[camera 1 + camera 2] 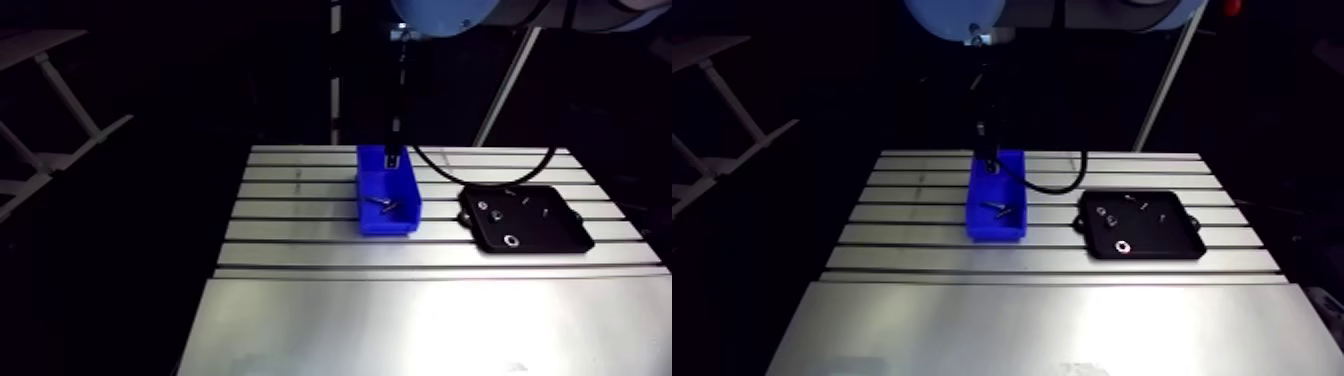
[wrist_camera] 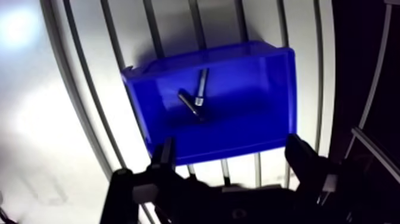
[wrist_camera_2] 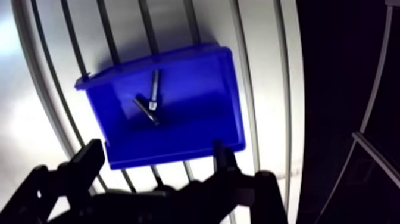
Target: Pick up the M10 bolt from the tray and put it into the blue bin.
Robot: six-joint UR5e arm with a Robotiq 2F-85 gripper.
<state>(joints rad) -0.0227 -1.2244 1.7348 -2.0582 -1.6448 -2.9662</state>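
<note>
Hovering over the blue plastic bin (image 1: 388,224), centre frame in the arm view, my gripper (image 2: 231,146) has its fingers (image 2: 305,162) wide and empty; two grey metal bolts (image 2: 191,105) lie touching inside the bin; the flat black tray (image 1: 556,232) sits to its right.

Table (image 1: 400,320): bare aluminium, slotted toward the far edge, a smooth satin sheet at the near edge that throws bright glare.
Blue bin (image 2: 256,125), far middle of the table: smooth plastic, faint gloss.
Bright bolt (image 2: 203,83) and darker bolt (image 2: 190,105) inside it: metal.
Tray (image 1: 565,242), toward the right edge: black, matt, holding small shiny metal parts (image 1: 511,240).
Gripper (image 2: 232,152) fingers (image 2: 300,158): black, matt.
</note>
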